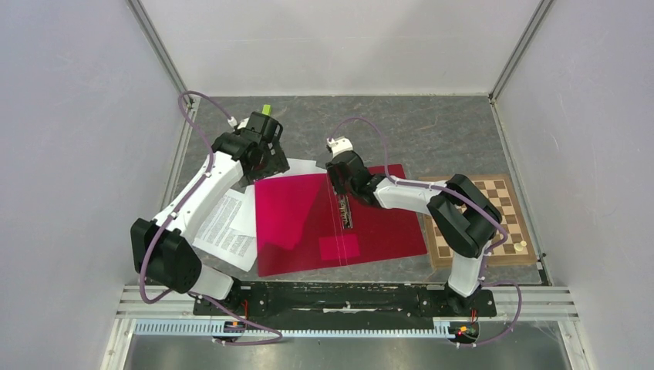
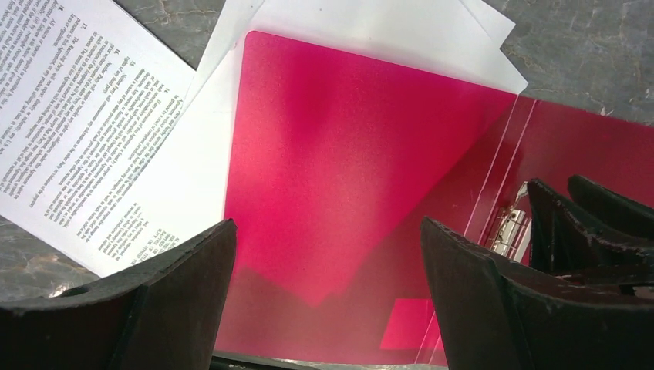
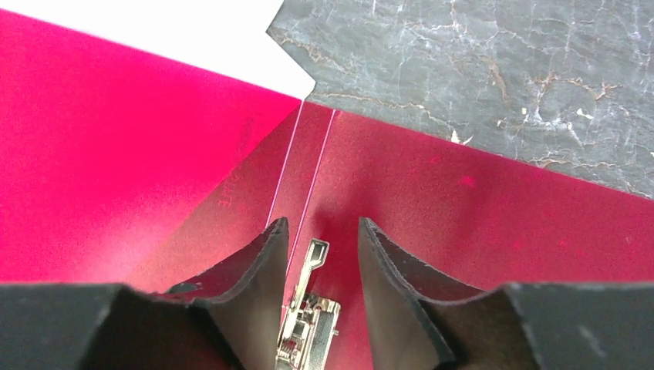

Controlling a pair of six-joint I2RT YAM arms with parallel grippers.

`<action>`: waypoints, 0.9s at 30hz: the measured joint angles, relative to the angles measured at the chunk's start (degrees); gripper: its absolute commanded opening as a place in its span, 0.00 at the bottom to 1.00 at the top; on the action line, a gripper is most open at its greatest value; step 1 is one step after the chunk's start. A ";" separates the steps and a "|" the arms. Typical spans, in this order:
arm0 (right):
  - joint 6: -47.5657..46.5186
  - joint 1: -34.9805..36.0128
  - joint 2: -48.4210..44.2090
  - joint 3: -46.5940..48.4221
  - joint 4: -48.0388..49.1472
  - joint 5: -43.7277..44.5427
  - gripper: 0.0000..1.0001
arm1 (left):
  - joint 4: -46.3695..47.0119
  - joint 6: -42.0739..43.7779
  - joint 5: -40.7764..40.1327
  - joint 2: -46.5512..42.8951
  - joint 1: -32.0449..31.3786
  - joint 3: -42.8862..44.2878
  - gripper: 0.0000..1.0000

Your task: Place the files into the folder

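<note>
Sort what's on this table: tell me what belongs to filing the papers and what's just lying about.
For the job:
- red folder, lying open
- printed paper sheets, partly under its left cover
- metal clip at its spine

Just lying about:
- chessboard, to the folder's right
- two small pale things on it, too small to identify

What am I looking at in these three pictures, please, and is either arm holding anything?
Two robot arms are bolted to a grey table. One picture looks down from above; the other two come from wrist cameras. On the table lie an open red folder, printed files partly under its left flap, and a chessboard. The left end effector hangs wide open over that flap. The right end effector straddles the folder's metal clip, jaws apart. Neither holds anything.
</note>
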 measured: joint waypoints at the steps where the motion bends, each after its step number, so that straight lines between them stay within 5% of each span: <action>1: -0.15 -0.09 -0.07 0.07 -0.74 -0.31 0.46 | 0.50 0.13 0.39 -0.28 0.50 -0.46 0.94; 8: 0.61 0.57 -5.20 -2.19 -7.67 -1.38 0.59 | 3.52 0.50 3.32 -1.60 2.97 -3.34 0.94; 18: 4.13 1.55 -9.86 -10.40 -9.77 -5.51 0.50 | 5.07 0.48 6.54 -1.60 3.45 -5.07 0.94; 27: 5.38 1.57 -5.29 -7.98 -9.79 -7.52 0.16 | 5.90 0.48 6.51 -1.62 3.96 -7.41 0.95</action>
